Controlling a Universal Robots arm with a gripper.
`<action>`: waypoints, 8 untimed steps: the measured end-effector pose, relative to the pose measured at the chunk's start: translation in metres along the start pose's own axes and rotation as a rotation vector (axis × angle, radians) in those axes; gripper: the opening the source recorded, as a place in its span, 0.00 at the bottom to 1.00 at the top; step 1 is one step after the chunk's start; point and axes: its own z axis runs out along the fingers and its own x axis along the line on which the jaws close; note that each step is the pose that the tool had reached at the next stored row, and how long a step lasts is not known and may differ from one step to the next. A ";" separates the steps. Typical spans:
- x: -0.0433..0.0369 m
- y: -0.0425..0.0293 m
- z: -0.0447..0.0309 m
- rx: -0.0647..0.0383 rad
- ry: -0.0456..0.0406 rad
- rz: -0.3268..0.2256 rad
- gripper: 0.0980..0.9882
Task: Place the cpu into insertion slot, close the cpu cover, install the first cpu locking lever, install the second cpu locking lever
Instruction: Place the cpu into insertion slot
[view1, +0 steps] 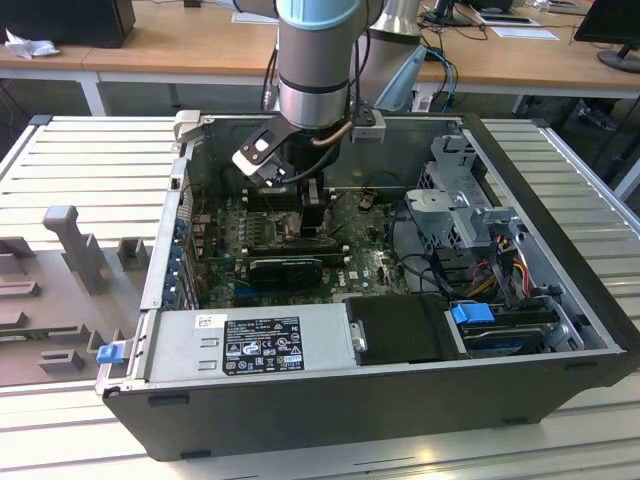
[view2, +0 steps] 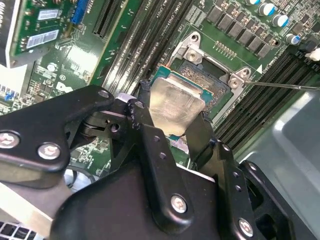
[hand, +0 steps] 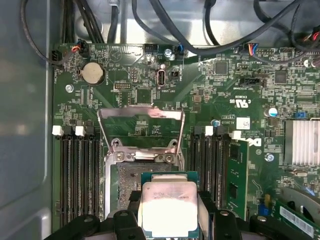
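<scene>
Over the insertion slot (hand: 127, 175), near eleven o'clock within the computer case (view1: 330, 420), the gripper (view1: 305, 195) has its fingers (view2: 200, 134) clamped on the cpu (hand: 169, 207) by its edges — underside free for seating, likely — with the cpu cover (hand: 142, 112) raised clear.

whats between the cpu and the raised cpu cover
In the first wrist view, the open insertion slot lies between the cpu and the raised cpu cover, with nothing in it.
</scene>
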 end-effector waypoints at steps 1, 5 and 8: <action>0.0005 0.0000 0.0007 0.000 0.0001 0.000 0.48; 0.0085 0.0000 0.0030 0.000 0.0003 0.000 0.48; 0.0122 0.0000 0.0094 0.000 0.0002 0.006 0.48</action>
